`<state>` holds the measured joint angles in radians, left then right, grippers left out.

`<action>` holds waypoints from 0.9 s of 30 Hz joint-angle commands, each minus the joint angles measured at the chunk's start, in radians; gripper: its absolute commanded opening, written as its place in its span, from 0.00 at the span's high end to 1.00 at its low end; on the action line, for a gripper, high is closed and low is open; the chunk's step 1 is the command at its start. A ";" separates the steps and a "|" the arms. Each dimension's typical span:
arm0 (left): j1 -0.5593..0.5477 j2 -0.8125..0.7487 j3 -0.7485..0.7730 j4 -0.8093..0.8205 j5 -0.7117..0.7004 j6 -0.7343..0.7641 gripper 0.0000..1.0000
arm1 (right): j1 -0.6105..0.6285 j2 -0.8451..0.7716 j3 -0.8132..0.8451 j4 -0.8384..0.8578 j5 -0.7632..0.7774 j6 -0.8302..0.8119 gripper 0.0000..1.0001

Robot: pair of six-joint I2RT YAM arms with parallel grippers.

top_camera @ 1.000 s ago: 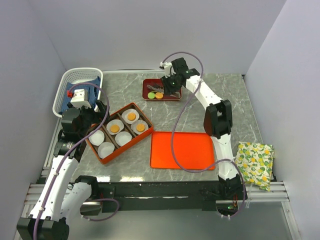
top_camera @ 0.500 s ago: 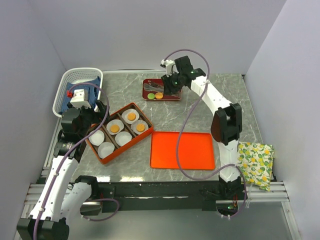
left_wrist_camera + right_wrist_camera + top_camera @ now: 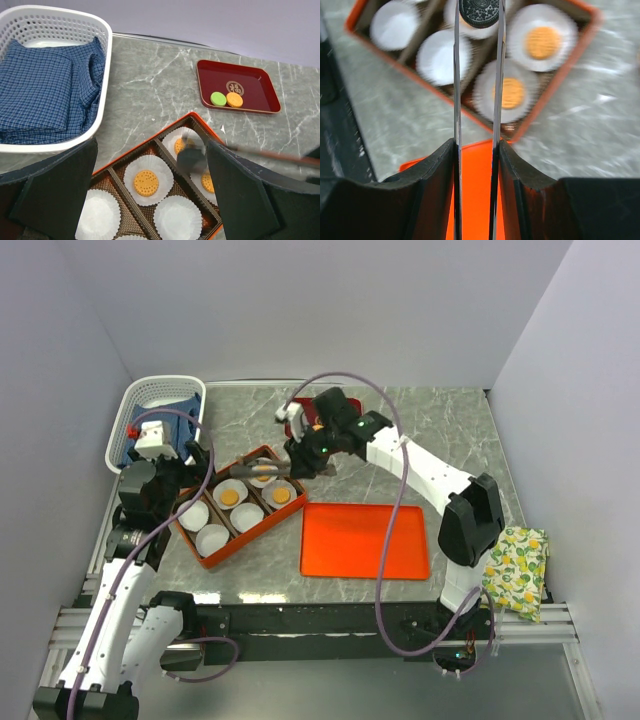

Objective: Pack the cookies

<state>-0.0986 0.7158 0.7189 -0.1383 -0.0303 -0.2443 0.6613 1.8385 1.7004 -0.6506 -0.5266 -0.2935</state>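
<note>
An orange box (image 3: pixel 290 517) holds white paper cups, and three orange cookies (image 3: pixel 146 182) lie in three of them. My right gripper (image 3: pixel 308 455) is shut on metal tongs (image 3: pixel 456 90). The tongs pinch a black cookie (image 3: pixel 479 12) above the box's far cups. That cookie is a dark blur in the left wrist view (image 3: pixel 192 159). A green cookie (image 3: pixel 217 98) and an orange cookie (image 3: pixel 233 99) lie in the dark red tray (image 3: pixel 260 90). My left gripper (image 3: pixel 151 150) is open and empty by the box's far left side.
A flat orange lid (image 3: pixel 365 540) lies right of the box. A white basket (image 3: pixel 102 75) with blue checked cloth stands at the far left. A lemon-print cloth (image 3: pixel 515 570) lies at the right table edge. Three paper cups (image 3: pixel 212 539) in the box are empty.
My right arm has swung from the dark red tray toward the left and near, carrying the black cookie in the tongs to above the orange box. The left arm has barely moved.
</note>
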 commanded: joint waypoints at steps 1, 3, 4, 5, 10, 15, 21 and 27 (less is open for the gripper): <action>0.002 -0.042 -0.012 0.037 -0.054 0.014 0.03 | 0.070 -0.059 -0.064 0.031 -0.041 -0.071 0.74; 0.002 -0.050 -0.015 0.042 -0.062 0.013 0.04 | 0.090 -0.056 -0.088 0.028 -0.030 -0.088 0.74; 0.002 -0.053 -0.016 0.042 -0.062 0.013 0.03 | 0.106 -0.053 -0.091 0.026 -0.026 -0.093 0.74; 0.002 -0.055 -0.015 0.043 -0.062 0.013 0.04 | 0.113 -0.045 -0.094 0.026 -0.016 -0.099 0.74; 0.002 -0.055 -0.016 0.042 -0.059 0.013 0.04 | 0.146 -0.019 -0.091 0.011 0.010 -0.110 0.73; 0.002 -0.053 -0.015 0.043 -0.053 0.013 0.04 | 0.153 0.013 -0.074 0.003 0.034 -0.108 0.72; 0.002 -0.052 -0.013 0.043 -0.049 0.013 0.04 | 0.153 0.038 -0.071 -0.006 0.046 -0.110 0.69; 0.002 -0.050 -0.015 0.045 -0.048 0.013 0.04 | 0.155 0.051 -0.070 -0.011 0.047 -0.108 0.66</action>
<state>-0.0986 0.6712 0.7067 -0.1379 -0.0769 -0.2447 0.8120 1.8809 1.5986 -0.6739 -0.4763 -0.3912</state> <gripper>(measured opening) 0.967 0.430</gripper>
